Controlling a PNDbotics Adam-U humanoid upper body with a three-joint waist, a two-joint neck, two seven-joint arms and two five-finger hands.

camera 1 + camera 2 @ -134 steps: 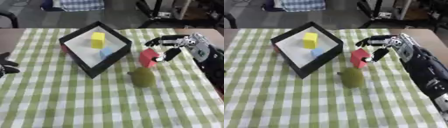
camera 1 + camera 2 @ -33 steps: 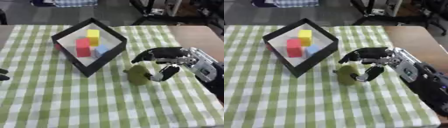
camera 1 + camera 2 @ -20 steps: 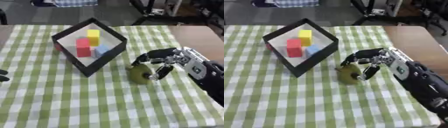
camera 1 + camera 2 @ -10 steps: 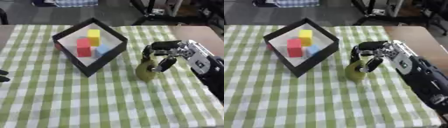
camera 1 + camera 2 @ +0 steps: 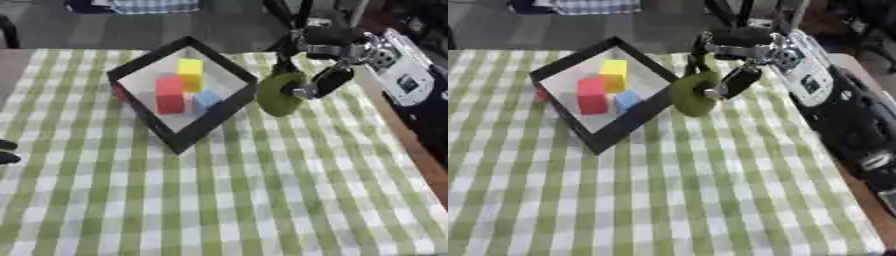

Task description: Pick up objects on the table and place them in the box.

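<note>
My right robot hand (image 5: 319,60) pinches the green object (image 5: 278,93), held just beside the box (image 5: 186,134) rim.

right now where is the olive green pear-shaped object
In the left eye view the olive green pear-shaped object is held in the right hand, just right of the black-rimmed box's right corner.

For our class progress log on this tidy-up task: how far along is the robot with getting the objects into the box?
Done: a yellow block, a red block and a light blue block already sit inside the black-rimmed box. In hand: the right hand has its fingers curled round an olive-green pear-shaped object, held by the box's right edge. Left: release it into the box; no other loose objects show on the green checked tablecloth. The left hand shows at the left edge.
</note>
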